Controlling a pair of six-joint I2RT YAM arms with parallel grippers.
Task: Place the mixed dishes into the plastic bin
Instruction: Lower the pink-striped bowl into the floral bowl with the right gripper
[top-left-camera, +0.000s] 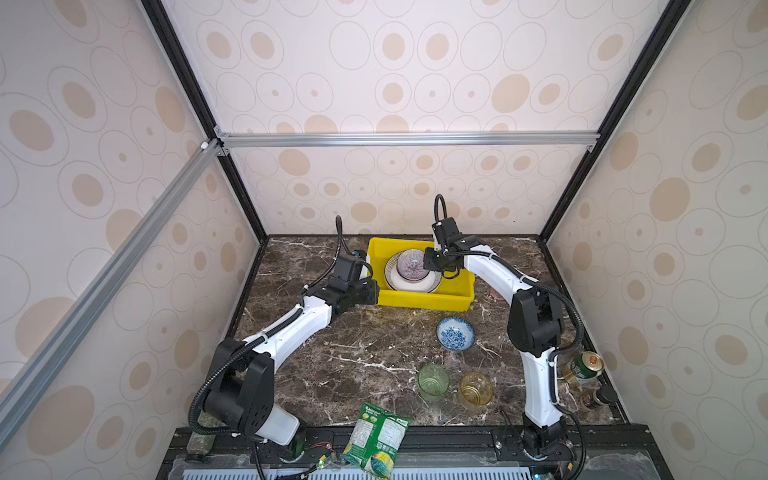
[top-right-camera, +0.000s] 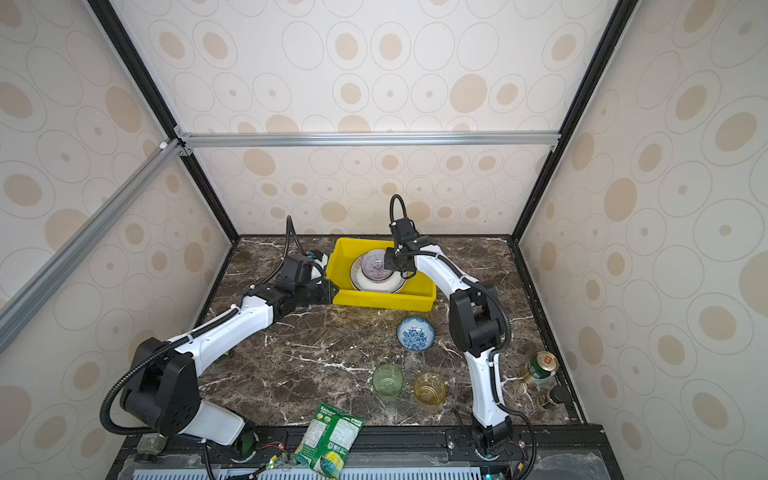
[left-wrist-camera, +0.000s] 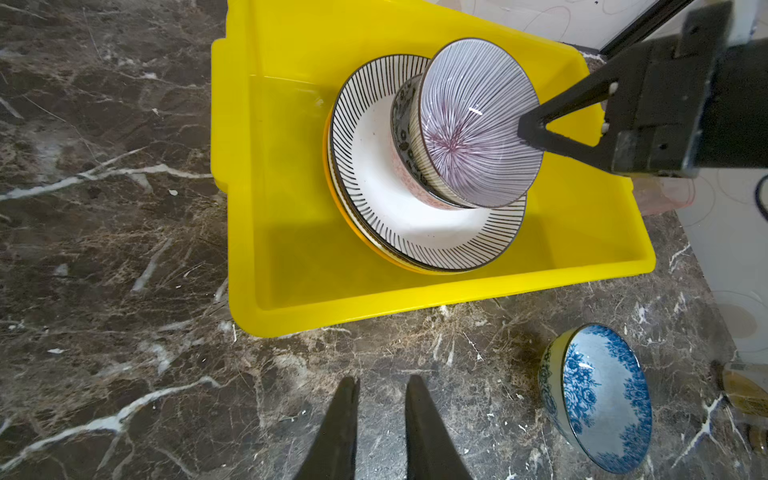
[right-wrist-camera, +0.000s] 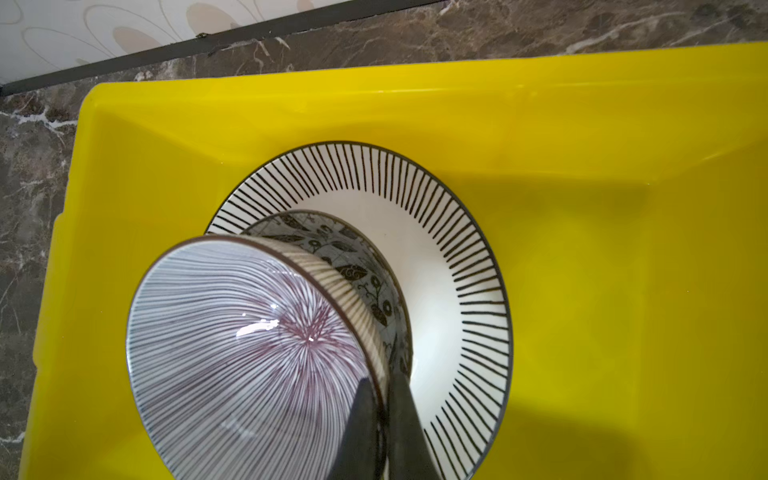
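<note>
Right hand (right-wrist-camera: 380, 379) clamps the purple-striped bowl (right-wrist-camera: 249, 345) by its rim, tilted atop the black-patterned bowl (right-wrist-camera: 332, 249) in the yellow bin (right-wrist-camera: 582, 124); released askew, it may slide and chip.

Yellow bin (left-wrist-camera: 299, 286), purple-striped bowl (left-wrist-camera: 469, 137)

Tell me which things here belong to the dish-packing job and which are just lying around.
Job: yellow bin, striped plate, purple bowl, black-patterned bowl, blue bowl, green glass, amber glass.
Lying about: snack packet, can.
</note>
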